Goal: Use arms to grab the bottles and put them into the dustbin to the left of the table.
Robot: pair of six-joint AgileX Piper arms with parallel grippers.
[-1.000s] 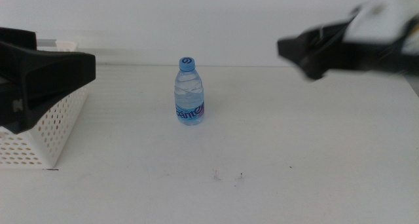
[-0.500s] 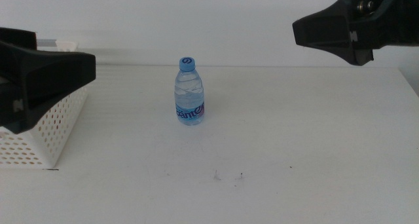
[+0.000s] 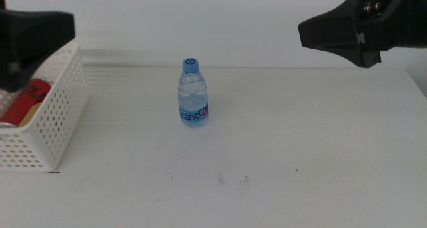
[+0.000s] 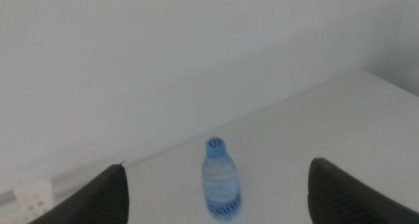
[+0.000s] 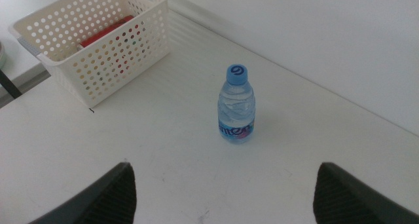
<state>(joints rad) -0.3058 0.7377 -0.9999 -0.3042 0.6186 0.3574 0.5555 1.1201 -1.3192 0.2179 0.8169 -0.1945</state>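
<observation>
One white table (image 3: 300, 141) carries one perforated white dustbin (image 3: 57, 115) at its left edge, holding a red can (image 3: 27, 100). One blue-capped water bottle (image 3: 193, 95) stands upright mid-table, open room all round. Two grippers hang high, jaws apart: left gripper (image 4: 216, 191), right gripper (image 5: 222, 191).

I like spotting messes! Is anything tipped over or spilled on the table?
Nothing stands out. The water bottle stands upright, capped, alone on the dry table. The red can lies inside the dustbin.
</observation>
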